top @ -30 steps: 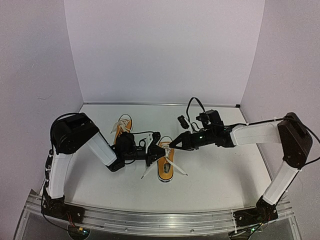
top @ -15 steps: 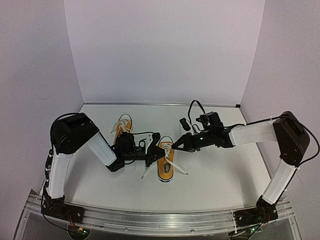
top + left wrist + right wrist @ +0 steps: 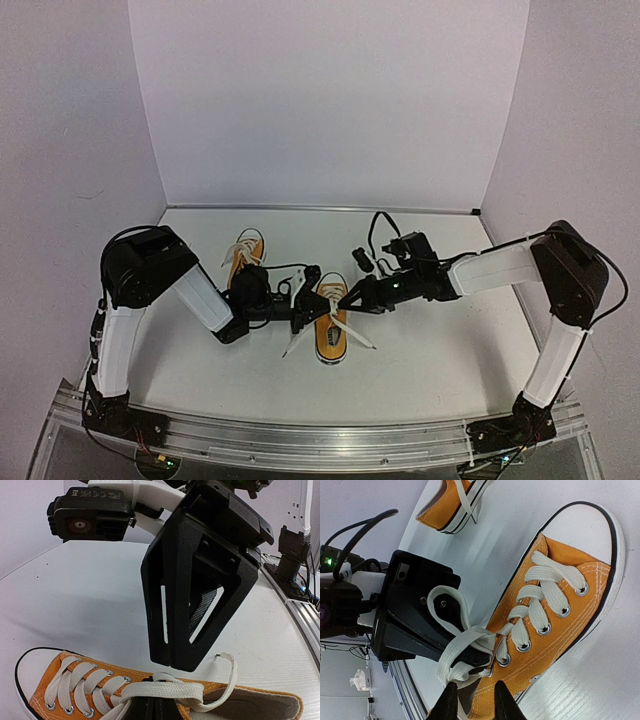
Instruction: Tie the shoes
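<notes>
Two orange shoes with white laces lie on the table. The nearer shoe [image 3: 332, 338] [image 3: 85, 677] [image 3: 560, 615] points away from the arm bases, and the other shoe [image 3: 244, 258] [image 3: 451, 505] lies farther back on the left. My left gripper [image 3: 306, 306] [image 3: 155, 707] is shut at the nearer shoe's left side. A flat lace [image 3: 165, 690] [image 3: 465, 640] lies across its fingertips, with the free end curling up; a pinch does not show. My right gripper [image 3: 345, 297] [image 3: 475, 701] hovers just over the same lace crossing, jaws slightly apart, nothing clearly between them.
White walls enclose the table at the back and both sides. An aluminium rail [image 3: 320, 445] runs along the near edge. A black cable [image 3: 378, 228] loops above the right wrist. Loose lace ends [image 3: 295, 345] trail off the nearer shoe toward the front.
My right gripper has slid left and a little nearer, ending right above the nearer shoe's laces, with its jaws slightly narrower. The left gripper and both shoes have stayed put.
</notes>
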You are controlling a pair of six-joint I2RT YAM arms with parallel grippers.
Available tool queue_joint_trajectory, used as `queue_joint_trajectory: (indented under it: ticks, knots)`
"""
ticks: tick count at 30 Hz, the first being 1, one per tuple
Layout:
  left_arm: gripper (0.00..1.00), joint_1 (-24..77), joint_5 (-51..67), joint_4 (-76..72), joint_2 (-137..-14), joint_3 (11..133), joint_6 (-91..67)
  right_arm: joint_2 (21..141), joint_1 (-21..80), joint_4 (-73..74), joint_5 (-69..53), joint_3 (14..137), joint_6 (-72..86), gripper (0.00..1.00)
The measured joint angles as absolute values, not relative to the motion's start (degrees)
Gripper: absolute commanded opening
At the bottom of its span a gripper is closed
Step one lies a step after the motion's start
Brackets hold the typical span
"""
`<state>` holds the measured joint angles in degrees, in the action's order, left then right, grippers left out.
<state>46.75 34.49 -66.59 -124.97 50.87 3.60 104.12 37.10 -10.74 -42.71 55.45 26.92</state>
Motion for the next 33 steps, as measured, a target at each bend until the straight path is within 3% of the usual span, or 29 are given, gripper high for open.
queue_joint_trajectory:
  ticks: [22, 33]
  knots:
    - [0.00, 46.7, 34.9, -66.5, -125.0, 50.9, 4.4, 106.1, 37.7, -11.6, -42.9, 57.6, 27.6, 0.25]
    - [0.00, 46.7, 35.0, -65.9, -125.0, 50.9, 4.7, 106.9, 38.0, -12.0, -43.1, 58.2, 27.5, 0.20]
